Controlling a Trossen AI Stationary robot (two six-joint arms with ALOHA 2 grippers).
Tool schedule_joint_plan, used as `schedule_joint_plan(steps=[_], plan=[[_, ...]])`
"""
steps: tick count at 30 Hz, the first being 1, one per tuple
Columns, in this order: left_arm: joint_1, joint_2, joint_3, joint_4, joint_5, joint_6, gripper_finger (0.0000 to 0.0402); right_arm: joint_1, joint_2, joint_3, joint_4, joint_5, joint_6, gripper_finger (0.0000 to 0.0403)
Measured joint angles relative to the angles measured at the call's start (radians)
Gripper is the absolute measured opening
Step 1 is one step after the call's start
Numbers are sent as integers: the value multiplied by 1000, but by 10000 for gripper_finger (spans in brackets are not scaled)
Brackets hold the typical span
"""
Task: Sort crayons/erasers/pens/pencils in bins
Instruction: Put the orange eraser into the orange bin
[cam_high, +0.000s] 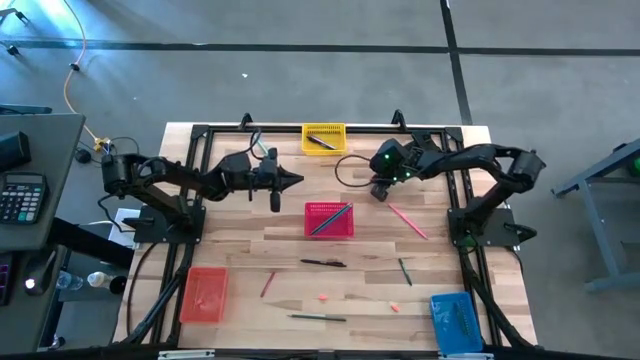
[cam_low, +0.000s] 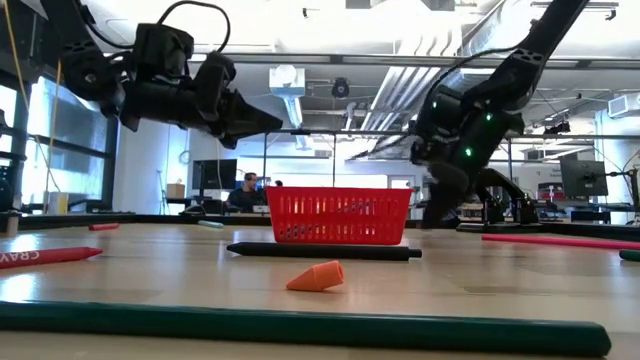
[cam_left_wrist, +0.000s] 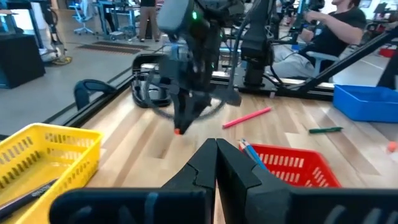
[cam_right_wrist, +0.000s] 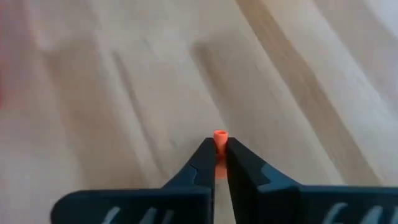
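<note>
My right gripper (cam_high: 380, 193) is just right of the middle of the table, slanting down, shut on a tiny orange eraser (cam_right_wrist: 220, 134), also seen in the left wrist view as an orange eraser (cam_left_wrist: 178, 130). My left gripper (cam_high: 295, 180) hovers shut and nearly level above the table, just beyond the red bin (cam_high: 329, 219), which holds pencils. The yellow bin (cam_high: 323, 137) at the far edge holds a black pen. The orange bin (cam_high: 204, 293) stands near left and the blue bin (cam_high: 455, 322) near right. A pink pencil (cam_high: 408, 221) lies beside my right gripper. My right gripper pinches the eraser between its two fingertips (cam_right_wrist: 205, 152), with the eraser's end (cam_right_wrist: 220, 132) poking out past them. The fingers slant down from the table's right side. Whether the eraser is clear of the wood I cannot tell.
Loose on the near half of the table lie a black pen (cam_high: 323, 263), a green pencil (cam_high: 405, 271), a red crayon (cam_high: 267, 285), two erasers (cam_high: 324, 297) (cam_high: 395, 308) and a long green pencil (cam_high: 318, 318). A person sits beyond the table.
</note>
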Motion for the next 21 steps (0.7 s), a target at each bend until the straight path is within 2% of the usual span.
schedule_joint_plan(steps=[4,10,16,21], plan=[[-37,0,0,-2,0,-21,3,30,-43,2,52,-39,47,12],[-88,0,0,-6,-28,-16,35,116,-53,2,286,-102,147,13],[-118,0,7,2,-126,-19,80,195,-53,2,609,-79,332,13],[-150,0,71,3,-171,-34,103,234,-53,4,849,-34,426,13]])
